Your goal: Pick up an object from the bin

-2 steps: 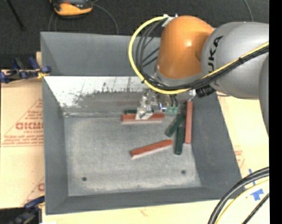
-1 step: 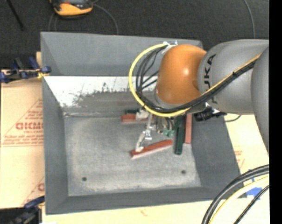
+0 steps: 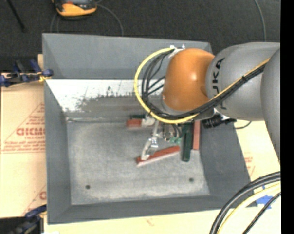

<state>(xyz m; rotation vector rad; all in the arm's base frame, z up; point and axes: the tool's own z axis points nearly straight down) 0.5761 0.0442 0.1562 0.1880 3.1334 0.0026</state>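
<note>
My gripper (image 3: 150,149) reaches down from under the orange cover into the middle right of the bin. Its metal fingertips sit right at the left end of a flat red strip (image 3: 159,155) that lies slanted on the bin floor. Beside the strip, to the right, lies a dark green marker-like stick (image 3: 186,145), and a reddish-brown bar (image 3: 197,134) lies along it. A small red-brown block (image 3: 134,123) rests near the back wall, left of the gripper. The arm hides whatever lies directly under the wrist.
The arm and its cables cover the bin's back right part. The bin floor to the left and front shows bare grey metal with two small dark holes.
</note>
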